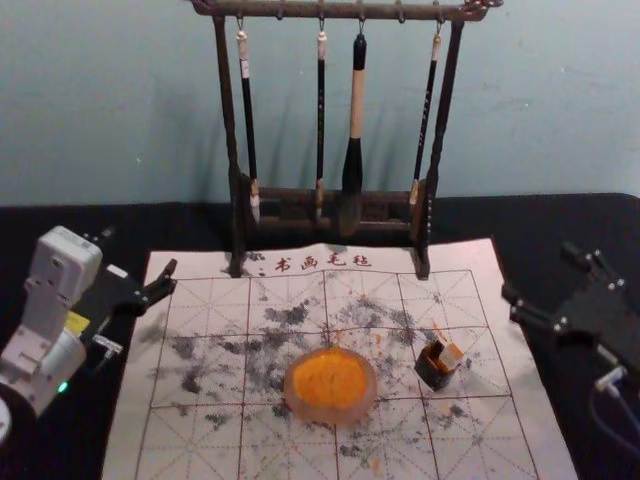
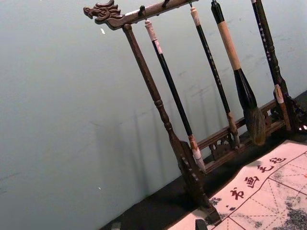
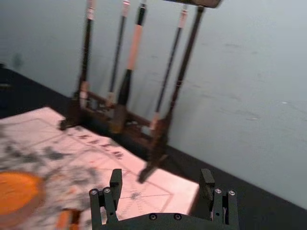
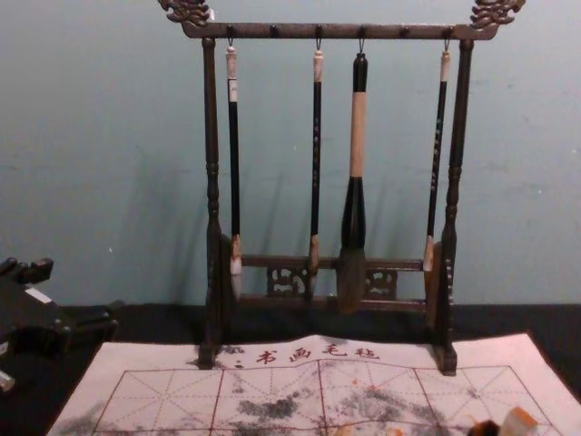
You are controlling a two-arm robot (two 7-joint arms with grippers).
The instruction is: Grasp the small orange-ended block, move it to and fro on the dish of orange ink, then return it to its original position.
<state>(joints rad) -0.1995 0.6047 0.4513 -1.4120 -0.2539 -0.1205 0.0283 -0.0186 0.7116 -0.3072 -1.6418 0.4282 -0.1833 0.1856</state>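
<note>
the block slants longways, up and right, from a dark cup. right gripper, far right, and left gripper, far left, have fingers open.

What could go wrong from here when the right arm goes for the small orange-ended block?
The small orange-ended block appears to lean in a small dark square holder, so the open right pincer might grip it askew or tip the holder. The round dish of orange ink sits near them on the white grid-lined mat; a stray nudge could spill it.
</note>
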